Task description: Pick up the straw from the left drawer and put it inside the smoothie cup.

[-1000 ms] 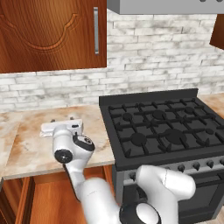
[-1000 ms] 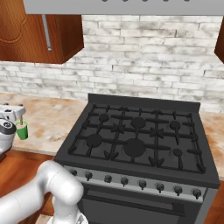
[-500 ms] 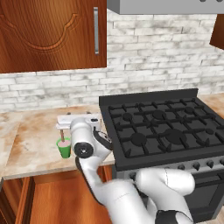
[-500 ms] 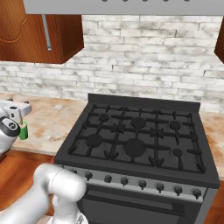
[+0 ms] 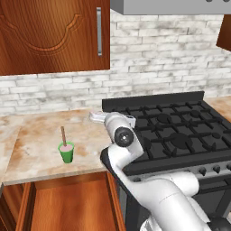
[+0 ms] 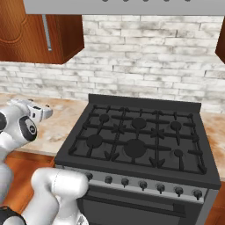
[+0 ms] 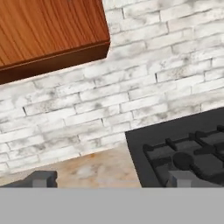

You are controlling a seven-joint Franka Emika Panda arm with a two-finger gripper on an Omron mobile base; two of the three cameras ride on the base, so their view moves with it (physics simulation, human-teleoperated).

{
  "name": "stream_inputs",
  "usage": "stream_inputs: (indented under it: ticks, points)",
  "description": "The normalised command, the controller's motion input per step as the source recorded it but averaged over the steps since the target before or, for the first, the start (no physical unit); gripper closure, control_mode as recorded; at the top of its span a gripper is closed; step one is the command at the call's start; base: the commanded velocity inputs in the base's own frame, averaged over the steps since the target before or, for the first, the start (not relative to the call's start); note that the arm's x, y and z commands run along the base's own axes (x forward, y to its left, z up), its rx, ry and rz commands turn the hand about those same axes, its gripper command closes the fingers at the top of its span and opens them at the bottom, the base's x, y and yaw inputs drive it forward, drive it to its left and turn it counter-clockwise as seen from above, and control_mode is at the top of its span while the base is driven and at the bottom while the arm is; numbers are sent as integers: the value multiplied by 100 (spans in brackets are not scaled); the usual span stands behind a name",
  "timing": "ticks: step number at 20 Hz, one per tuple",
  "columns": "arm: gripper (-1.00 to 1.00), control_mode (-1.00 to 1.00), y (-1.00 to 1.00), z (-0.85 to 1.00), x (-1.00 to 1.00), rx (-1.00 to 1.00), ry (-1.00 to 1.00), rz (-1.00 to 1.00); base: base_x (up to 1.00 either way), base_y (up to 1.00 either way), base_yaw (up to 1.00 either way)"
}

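Looks done: straw (image 5: pixel 63 134) standing in smoothie cup (image 5: pixel 66 152), gripper (image 7: pixel 111 178) spread empty off right; just retreat.

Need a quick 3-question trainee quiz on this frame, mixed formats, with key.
1. True or false: the straw stands in the green cup.
2. The cup sits on: A) the stove B) the counter C) the open drawer.
3. Fill in: the end effector is above the counter, to the ____ of the cup in the left base view.

Key: 1 true; 2 B; 3 right.
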Motion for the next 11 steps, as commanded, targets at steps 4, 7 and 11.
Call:
stream_inputs:
  ticks: [4,7,11]
  points:
    - [-100,-100,-96,23,-16,16,27,-5,0,0,0]
    - [-100,-100,-92,5,-17,17,28,-5,0,0,0]
    - [-100,-100,-90,1,-14,18,30,-4,0,0,0]
